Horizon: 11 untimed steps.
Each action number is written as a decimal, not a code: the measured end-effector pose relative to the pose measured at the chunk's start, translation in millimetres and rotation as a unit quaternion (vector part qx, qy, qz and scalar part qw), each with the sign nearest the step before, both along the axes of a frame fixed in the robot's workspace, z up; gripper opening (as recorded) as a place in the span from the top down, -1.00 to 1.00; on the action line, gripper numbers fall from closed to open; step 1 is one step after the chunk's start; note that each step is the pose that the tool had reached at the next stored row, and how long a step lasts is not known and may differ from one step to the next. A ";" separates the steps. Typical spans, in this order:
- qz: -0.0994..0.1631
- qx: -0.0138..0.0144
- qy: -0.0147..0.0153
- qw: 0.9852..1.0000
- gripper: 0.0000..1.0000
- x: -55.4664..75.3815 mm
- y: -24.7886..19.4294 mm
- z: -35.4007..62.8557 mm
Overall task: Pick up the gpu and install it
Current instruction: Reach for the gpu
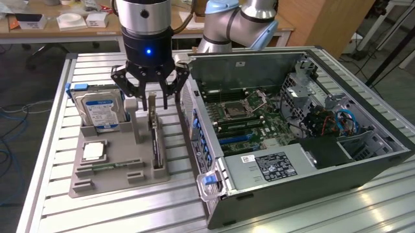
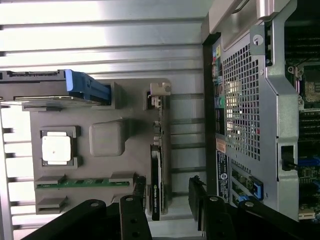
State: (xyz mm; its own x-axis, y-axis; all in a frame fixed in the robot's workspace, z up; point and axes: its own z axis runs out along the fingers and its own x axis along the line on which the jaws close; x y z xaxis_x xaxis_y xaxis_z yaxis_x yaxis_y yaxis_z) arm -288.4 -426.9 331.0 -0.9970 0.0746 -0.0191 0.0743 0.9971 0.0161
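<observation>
- Black linked-finger gripper (image 1: 151, 99): jaws spread wide, nothing gripped.
- Thin green-and-black gpu card w/ silver end bracket (image 1: 154, 133): on edge directly below, bracket end betw. the fingers, flat faces toward them, long axis running through the gap.
- Card sits in grey plastic parts tray (image 1: 104, 184), beside open PC case (image 1: 292, 194).
</observation>
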 end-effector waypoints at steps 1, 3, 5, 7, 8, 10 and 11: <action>0.000 0.000 0.000 1.000 0.06 0.0 0.0 0.0; 0.000 0.000 0.000 1.000 0.06 0.0 0.0 -0.2; 0.000 0.000 0.000 1.000 0.06 0.0 0.0 -1.0; 0.000 0.000 0.000 1.000 0.06 0.0 0.0 -2.4; 0.000 0.000 0.000 1.000 0.06 0.0 0.0 -3.4; 0.000 0.000 0.000 1.000 0.06 0.0 0.0 -5.7; 0.000 0.000 0.000 1.000 0.06 0.0 0.0 -6.8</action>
State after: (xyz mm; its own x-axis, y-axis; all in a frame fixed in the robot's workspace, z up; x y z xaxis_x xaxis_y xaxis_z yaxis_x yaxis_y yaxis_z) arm -288.5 -426.9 324.2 -0.9970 0.0746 -0.0191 0.0743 0.9971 0.0162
